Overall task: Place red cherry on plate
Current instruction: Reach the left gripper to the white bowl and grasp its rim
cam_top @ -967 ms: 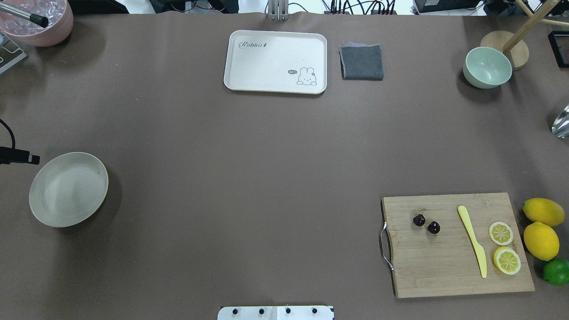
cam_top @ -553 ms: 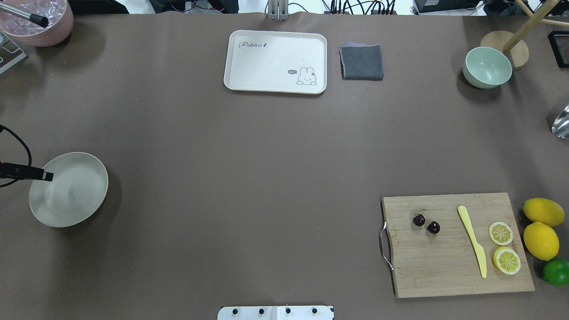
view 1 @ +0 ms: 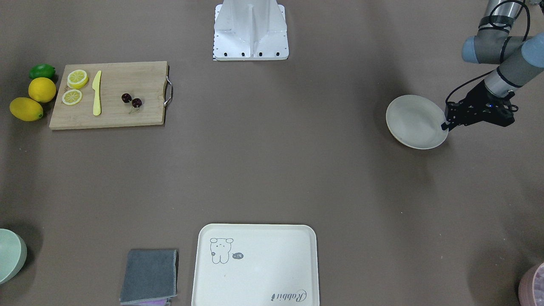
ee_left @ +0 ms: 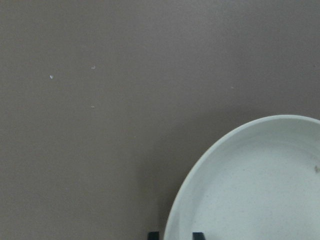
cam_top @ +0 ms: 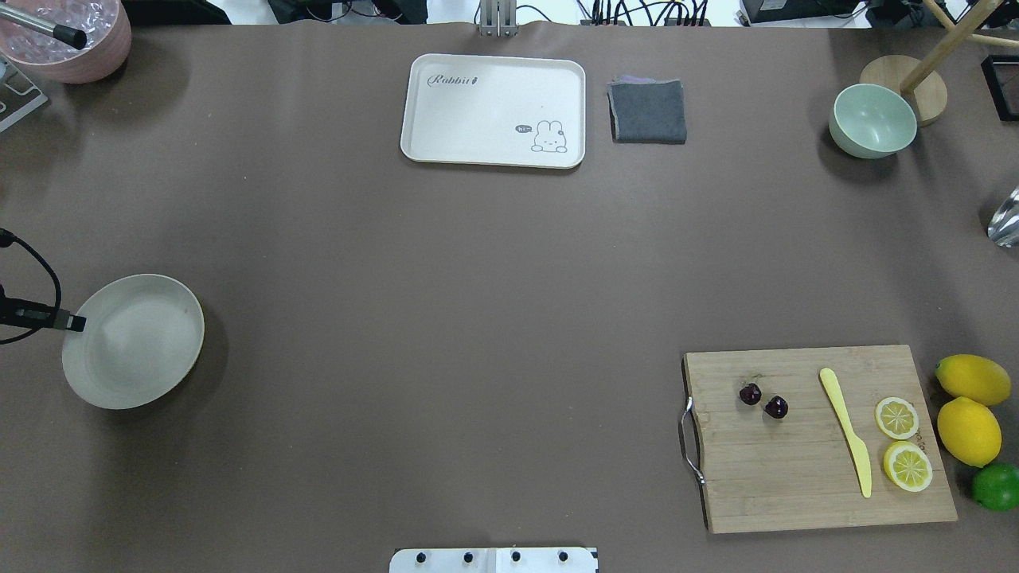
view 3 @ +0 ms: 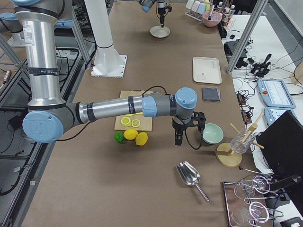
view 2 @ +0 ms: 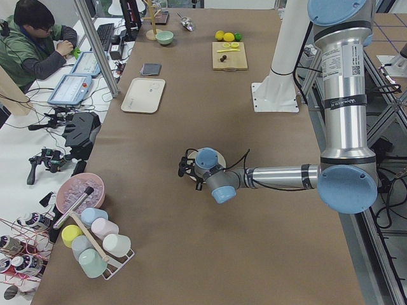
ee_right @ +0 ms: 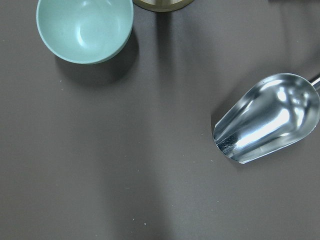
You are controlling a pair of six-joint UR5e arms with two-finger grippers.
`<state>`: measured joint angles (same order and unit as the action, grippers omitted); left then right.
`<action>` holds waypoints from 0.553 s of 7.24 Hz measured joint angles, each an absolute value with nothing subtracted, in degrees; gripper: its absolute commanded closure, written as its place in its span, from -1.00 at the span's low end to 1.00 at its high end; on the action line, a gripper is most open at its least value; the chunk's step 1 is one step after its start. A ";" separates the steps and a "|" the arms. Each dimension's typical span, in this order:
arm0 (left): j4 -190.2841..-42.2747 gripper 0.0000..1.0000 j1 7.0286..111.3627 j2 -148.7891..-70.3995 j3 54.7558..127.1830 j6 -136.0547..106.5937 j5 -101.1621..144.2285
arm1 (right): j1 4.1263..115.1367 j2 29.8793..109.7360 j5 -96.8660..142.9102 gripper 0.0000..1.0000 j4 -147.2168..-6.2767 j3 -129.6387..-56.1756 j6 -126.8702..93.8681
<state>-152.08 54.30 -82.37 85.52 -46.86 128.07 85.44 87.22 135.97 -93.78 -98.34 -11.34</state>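
The left claw (view 1: pixel 445 125) is hard to see. From overhead only its dark tip pokes in at the side, right at the edge of the plate (cam_top: pixel 143 350). Its own camera shows just the very ends of its two fingers (ee_left: pixel 198 236), and the plate is cut off there too. One finger end sits outside the rim and the other sits inside, a little way apart. I cannot tell if they are pinching the rim.

The right claw (view 3: pixel 184 132) shows up only in the side picture, small and dark, hanging above the table (cam_top: pixel 478 318) near the green bowl (ee_right: pixel 84 30). It is wide open. Its camera sees the bowl cut off at the top and a shiny scoop (ee_right: pixel 267 117) cut off at the side. The lime (cam_top: pixel 997 486) is almost wholly in the overhead picture.

The red cherry (cam_top: pixel 763 400) lies on the wooden board (cam_top: pixel 796 477), far from the plate. Its stems are almost too thin to see.

A moment ago the claw tip was over the inside of the plate. Now it is at the rim, and the plate has slid a bit toward the middle of the table. The cherry has not moved.
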 measured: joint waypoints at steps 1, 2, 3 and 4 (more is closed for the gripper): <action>-151.90 1.00 54.31 -82.43 85.50 -46.11 128.55 | 85.43 87.20 135.95 -1.00 -93.78 -98.33 -11.34; -151.63 1.00 54.69 -82.56 85.61 -45.86 130.32 | 85.43 87.19 135.91 -1.00 -93.78 -98.27 -11.34; -151.27 1.00 56.73 -83.03 85.86 -45.83 134.35 | 85.43 87.19 135.91 -1.00 -93.78 -98.24 -11.34; -149.97 1.00 60.48 -84.33 86.05 -45.85 139.23 | 85.43 87.20 135.94 -1.00 -93.78 -98.26 -11.26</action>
